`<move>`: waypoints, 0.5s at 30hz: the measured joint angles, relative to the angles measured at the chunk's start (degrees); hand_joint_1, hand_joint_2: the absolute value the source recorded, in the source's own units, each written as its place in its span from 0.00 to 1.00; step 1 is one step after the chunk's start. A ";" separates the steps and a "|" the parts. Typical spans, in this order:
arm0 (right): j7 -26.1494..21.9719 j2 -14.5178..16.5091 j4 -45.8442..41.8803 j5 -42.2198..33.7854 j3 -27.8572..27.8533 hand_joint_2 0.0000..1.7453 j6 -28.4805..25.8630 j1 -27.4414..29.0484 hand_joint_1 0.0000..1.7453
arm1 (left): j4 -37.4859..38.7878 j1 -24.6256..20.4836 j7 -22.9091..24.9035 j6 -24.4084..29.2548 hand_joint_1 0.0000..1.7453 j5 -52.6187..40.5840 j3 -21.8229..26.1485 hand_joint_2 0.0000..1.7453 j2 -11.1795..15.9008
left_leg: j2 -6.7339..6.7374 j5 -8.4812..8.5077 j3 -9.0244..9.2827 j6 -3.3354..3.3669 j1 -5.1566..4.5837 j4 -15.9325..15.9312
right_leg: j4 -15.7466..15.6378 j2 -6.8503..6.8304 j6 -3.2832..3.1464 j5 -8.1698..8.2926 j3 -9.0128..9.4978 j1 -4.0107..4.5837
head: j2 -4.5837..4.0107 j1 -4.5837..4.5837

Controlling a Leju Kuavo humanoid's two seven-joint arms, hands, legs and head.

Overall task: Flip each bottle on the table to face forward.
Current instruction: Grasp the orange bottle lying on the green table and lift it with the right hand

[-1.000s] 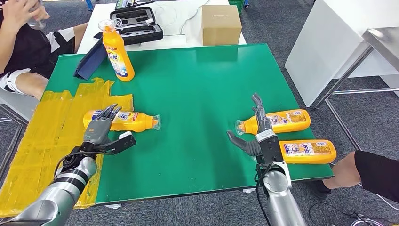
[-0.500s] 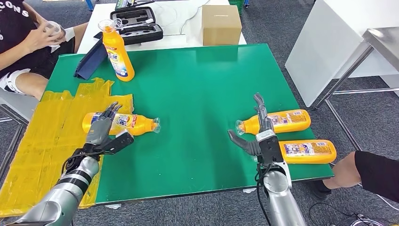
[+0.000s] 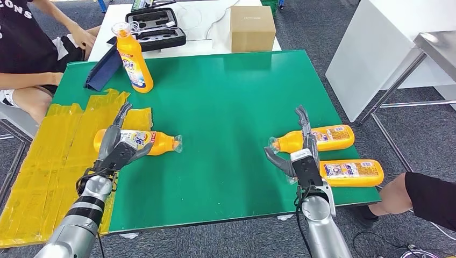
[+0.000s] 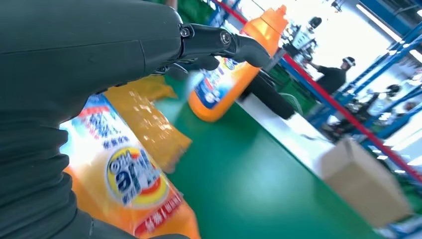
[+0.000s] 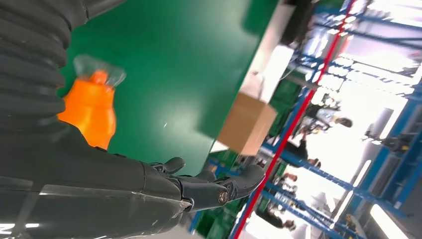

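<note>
The green table (image 3: 226, 102) has four orange bottles on it: one standing upright (image 3: 134, 59) at the far left corner, one lying on its side on the left (image 3: 153, 142) half on the yellow tape patch (image 3: 59, 156), and two lying near the right edge, the farther one (image 3: 325, 137) and the nearer one (image 3: 352, 173). These look like smooth plastic detergent bottles, stiff enough not to crush but probably slick on the glossy label, and likely to roll since they're lying down, so the fat middle of the body seems the safest spot to wrap around, not the skinny neck. The left hand (image 3: 115, 148) hovers above the base end of the left bottle, open, not touching it yet. The right hand (image 3: 301, 153) hovers well above the right bottles, fingers pointing up and apart, thumb out, holding nothing.
</note>
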 joint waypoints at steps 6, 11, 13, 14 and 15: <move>5.62 -3.60 0.32 11.78 -0.01 1.00 -1.63 -0.62 0.00 | -9.62 4.93 -1.33 -16.31 0.00 15.93 0.46 1.00 -0.39 | -0.01 -0.02 -0.02 0.02 -0.04 0.00 | -0.01 -0.01 0.01 -0.01 0.01 -0.08 | 0.00 -0.01; 10.74 -9.69 3.12 17.38 -0.64 1.00 3.45 -3.00 0.00 | -15.25 9.36 -2.30 -23.55 0.00 21.26 0.14 1.00 -1.47 | -0.07 -0.03 -0.04 0.09 -0.15 0.01 | -0.04 -0.02 0.10 -0.02 0.01 -0.18 | 0.00 -0.02; 12.03 -13.18 5.75 18.35 -0.91 1.00 7.51 -5.12 0.00 | -16.07 9.97 -2.42 -24.54 0.00 21.90 -0.59 1.00 -1.93 | -0.11 0.01 -0.06 0.17 -0.19 0.01 | -0.04 -0.03 0.22 0.03 0.01 -0.24 | 0.00 -0.01; 12.28 -15.00 7.39 18.52 -1.07 1.00 9.36 -6.33 0.00 | -16.23 10.02 -2.45 -24.76 0.00 21.99 -1.06 1.00 -2.13 | -0.13 0.04 -0.08 0.22 -0.21 0.01 | -0.04 -0.03 0.28 0.06 0.01 -0.27 | 0.00 -0.02; 12.29 -16.67 9.16 18.60 -1.25 1.00 10.77 -7.61 0.00 | -16.28 9.98 -2.48 -24.86 0.00 22.05 -1.56 1.00 -2.31 | -0.15 0.06 -0.08 0.25 -0.22 0.01 | -0.04 -0.03 0.34 0.08 0.01 -0.29 | 0.00 -0.01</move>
